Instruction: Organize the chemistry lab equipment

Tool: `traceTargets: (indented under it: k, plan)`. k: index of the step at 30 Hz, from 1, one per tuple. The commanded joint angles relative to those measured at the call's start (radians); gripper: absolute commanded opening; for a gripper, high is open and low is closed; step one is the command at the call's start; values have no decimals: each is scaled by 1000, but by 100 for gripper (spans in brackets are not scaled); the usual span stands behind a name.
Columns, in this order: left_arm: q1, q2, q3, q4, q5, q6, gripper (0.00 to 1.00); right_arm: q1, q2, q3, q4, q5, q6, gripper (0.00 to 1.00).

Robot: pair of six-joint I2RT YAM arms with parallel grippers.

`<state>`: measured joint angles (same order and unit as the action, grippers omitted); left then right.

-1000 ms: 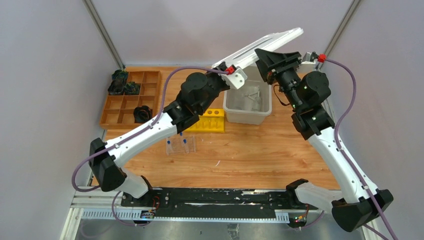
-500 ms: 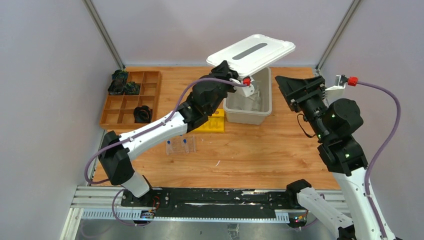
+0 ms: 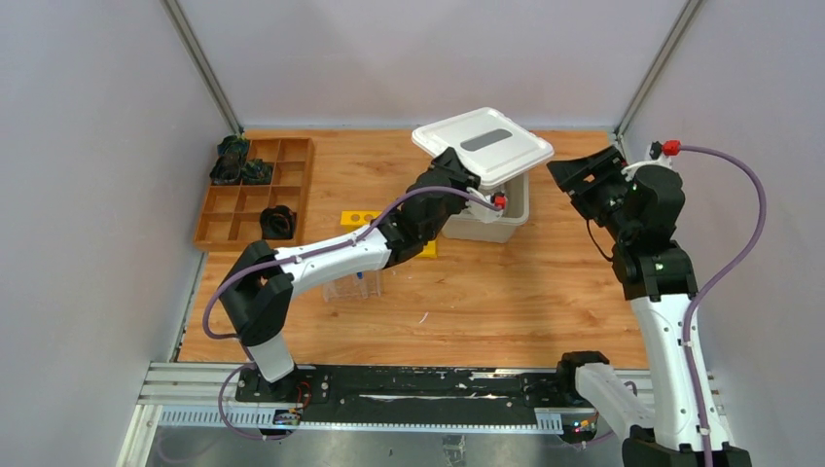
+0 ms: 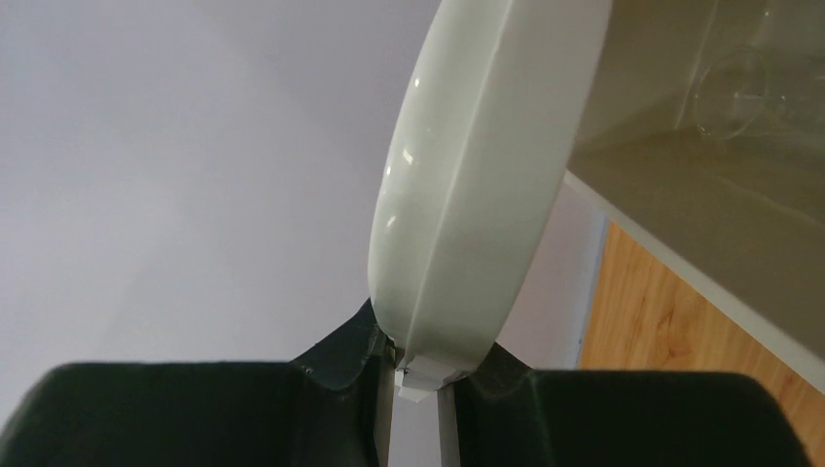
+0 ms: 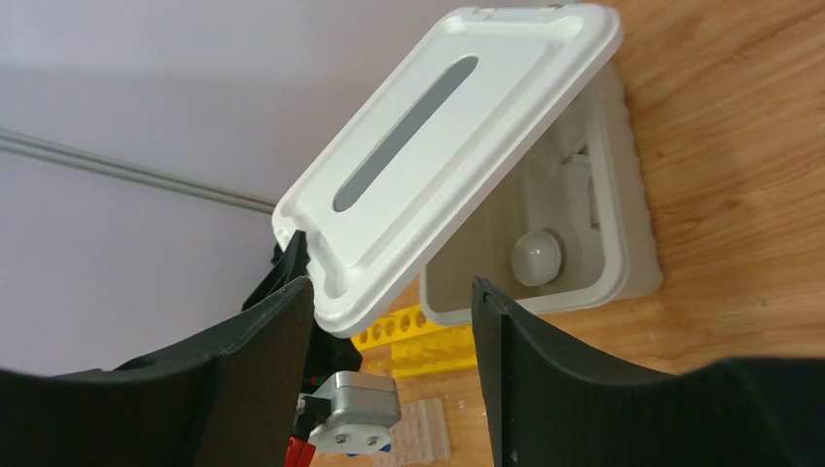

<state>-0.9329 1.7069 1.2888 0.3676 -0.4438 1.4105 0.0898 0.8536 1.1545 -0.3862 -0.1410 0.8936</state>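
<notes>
Lid (image 3: 484, 144) of smooth white plastic, rectangular with a grey slot, is pinched at its rim by the left gripper (image 4: 416, 375) and held tilted over the open bin (image 3: 514, 209). The right gripper (image 5: 391, 292) is spread wide, apart from the lid. Inside the bin a round white bowl (image 5: 537, 255) and seemingly a clear glass beaker (image 4: 739, 92) are seen. Blue-capped tubes (image 3: 360, 276) stand in a clear rack (image 3: 340, 290) on the wooden surface (image 3: 506, 292).

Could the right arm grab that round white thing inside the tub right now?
Probably not easily: the flat white plastic lid, pinched in the left tool, hangs tilted over most of the pale plastic tub. The round white bowl shows only through the gap facing the open right tool.
</notes>
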Motion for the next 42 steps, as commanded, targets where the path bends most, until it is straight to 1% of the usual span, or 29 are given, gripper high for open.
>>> traceTargets:
  k: [1, 2, 7, 8, 11, 13, 15, 18, 20, 23, 26, 29, 31, 32, 37, 42]
  plan:
    - [-6, 7, -37, 114, -33, 82, 0, -79, -16, -38, -12, -85, -56, 64]
    - [-6, 8, -49, 114, -37, 88, 0, -117, -10, -40, -12, -92, -64, 64]
    - [-21, 16, -96, 113, -61, 103, 0, -147, 56, -37, -16, -76, -118, 65]
    - [-26, 13, -108, 113, -65, 101, 1, -152, 79, -36, -16, -75, -124, 66]
    - [-41, 16, -137, 110, -87, 100, 9, -156, 167, -32, -7, -64, -143, 67]
    - [-52, 19, -152, 109, -97, 101, 18, -157, 245, -23, 10, -73, -148, 67]
    - [-63, 20, -166, 108, -103, 101, 30, -156, 309, -10, 35, -97, -151, 68]
    - [-77, 29, -178, 103, -113, 89, 43, -156, 395, -3, 76, -121, -133, 68]
    - [-84, 41, -178, 88, -126, 78, 50, -154, 459, 2, 110, -137, -117, 68]
    - [-94, 48, -188, 72, -133, 64, 58, -147, 568, 74, 67, -154, -144, 68]
    - [-102, 39, -188, 21, -135, 32, 68, -142, 626, 119, 47, -175, -162, 68]
    - [-108, 26, -180, -44, -131, -6, 81, -135, 660, 143, 51, -181, -176, 68]
    - [-110, 20, -161, -113, -123, -41, 98, -131, 688, 163, 42, -187, -184, 67]
    - [-110, 18, -145, -159, -118, -65, 100, -129, 703, 172, 38, -189, -189, 67]
    - [-109, 11, -40, -446, -41, -215, 100, -124, 741, 201, 18, -174, -227, 62]
    - [-109, 13, 97, -729, 96, -346, 100, -123, 764, 229, -10, -170, -265, 47]
